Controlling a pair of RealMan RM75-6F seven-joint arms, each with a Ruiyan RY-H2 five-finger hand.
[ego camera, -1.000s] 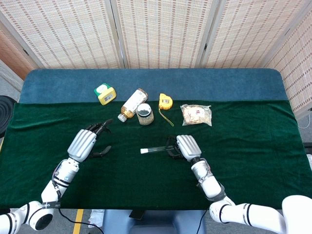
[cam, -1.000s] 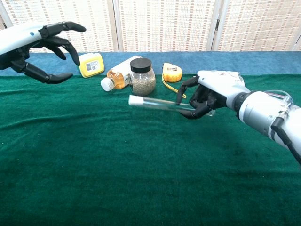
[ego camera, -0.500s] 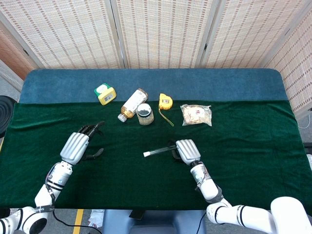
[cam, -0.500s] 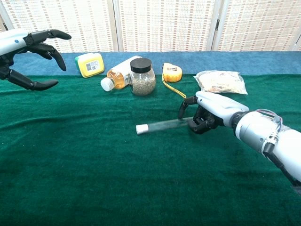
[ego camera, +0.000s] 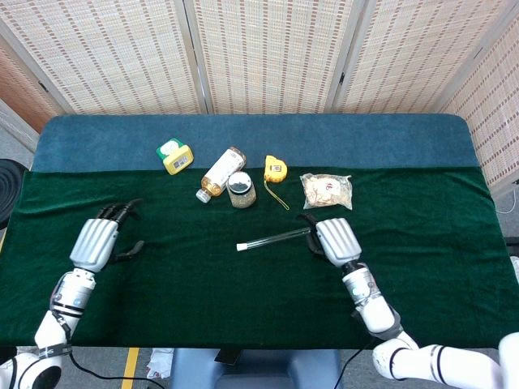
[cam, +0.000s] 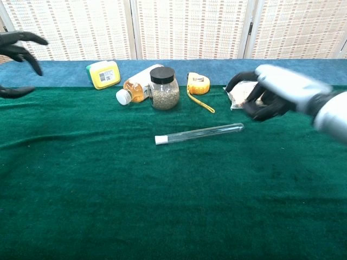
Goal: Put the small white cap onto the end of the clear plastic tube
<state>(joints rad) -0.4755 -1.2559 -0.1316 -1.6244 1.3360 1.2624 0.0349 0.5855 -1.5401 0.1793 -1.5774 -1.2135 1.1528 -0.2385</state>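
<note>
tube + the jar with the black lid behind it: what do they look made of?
Tube: clear, glossy, likely plastic; the green cloth shows through it, and its white cap looks matte. Jar: clear glass or plastic, can't tell; grainy contents show through. Its lid is smooth black.

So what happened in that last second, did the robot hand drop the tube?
It set it down instead. The right robot hand lowered the clear tube onto the green cloth, let go and lifted away to the right. The white cap is on the tube's end, as before. The left robot hand, open, drew back to the left. The jar, bottle and tape measure stayed put.
</note>
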